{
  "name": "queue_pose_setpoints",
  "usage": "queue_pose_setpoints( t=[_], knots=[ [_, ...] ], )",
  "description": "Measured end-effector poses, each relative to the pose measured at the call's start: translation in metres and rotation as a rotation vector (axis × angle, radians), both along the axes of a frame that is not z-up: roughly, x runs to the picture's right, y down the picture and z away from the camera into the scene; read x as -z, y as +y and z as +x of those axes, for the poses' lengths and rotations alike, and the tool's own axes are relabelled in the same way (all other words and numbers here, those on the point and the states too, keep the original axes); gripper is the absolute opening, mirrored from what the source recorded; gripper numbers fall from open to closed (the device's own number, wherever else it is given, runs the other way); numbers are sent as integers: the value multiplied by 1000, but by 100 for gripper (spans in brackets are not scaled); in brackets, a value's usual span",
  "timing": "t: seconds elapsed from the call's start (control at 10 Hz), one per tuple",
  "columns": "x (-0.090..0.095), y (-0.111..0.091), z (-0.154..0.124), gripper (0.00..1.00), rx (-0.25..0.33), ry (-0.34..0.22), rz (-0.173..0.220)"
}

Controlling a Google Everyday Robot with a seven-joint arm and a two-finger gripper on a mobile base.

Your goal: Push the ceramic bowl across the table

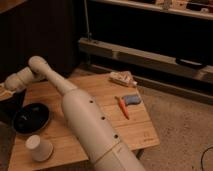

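Observation:
The ceramic bowl (31, 117), shallow, glossy and black, sits near the left end of the table (95, 92), a low one with a light plank top. My white arm rises from the bottom of the view, bends at an elbow above the table's far left corner and runs left. The gripper (4, 92) is at the left edge of the view, beyond the table's left end and a little behind and left of the bowl, apart from it. It is shut, with nothing seen in it, and is partly cut off by the frame.
A small white paper cup (39, 148) stands just in front of the bowl. An orange stick-like item (122, 107), a grey-blue object (132, 100) and a wrapped packet (122, 78) lie on the table's right half. Dark shelving stands behind, and speckled floor lies to the right.

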State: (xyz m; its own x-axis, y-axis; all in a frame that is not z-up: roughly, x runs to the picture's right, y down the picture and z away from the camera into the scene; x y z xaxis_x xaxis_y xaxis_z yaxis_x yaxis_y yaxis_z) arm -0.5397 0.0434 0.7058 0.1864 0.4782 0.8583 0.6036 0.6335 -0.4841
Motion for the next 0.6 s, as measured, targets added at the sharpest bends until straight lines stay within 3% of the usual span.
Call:
queue_pose_setpoints(
  t=[0.4,0.6],
  knots=[
    [-26,-2,9,0,23,93,41],
    [-49,-8,14,0,30,136,48]
  ],
)
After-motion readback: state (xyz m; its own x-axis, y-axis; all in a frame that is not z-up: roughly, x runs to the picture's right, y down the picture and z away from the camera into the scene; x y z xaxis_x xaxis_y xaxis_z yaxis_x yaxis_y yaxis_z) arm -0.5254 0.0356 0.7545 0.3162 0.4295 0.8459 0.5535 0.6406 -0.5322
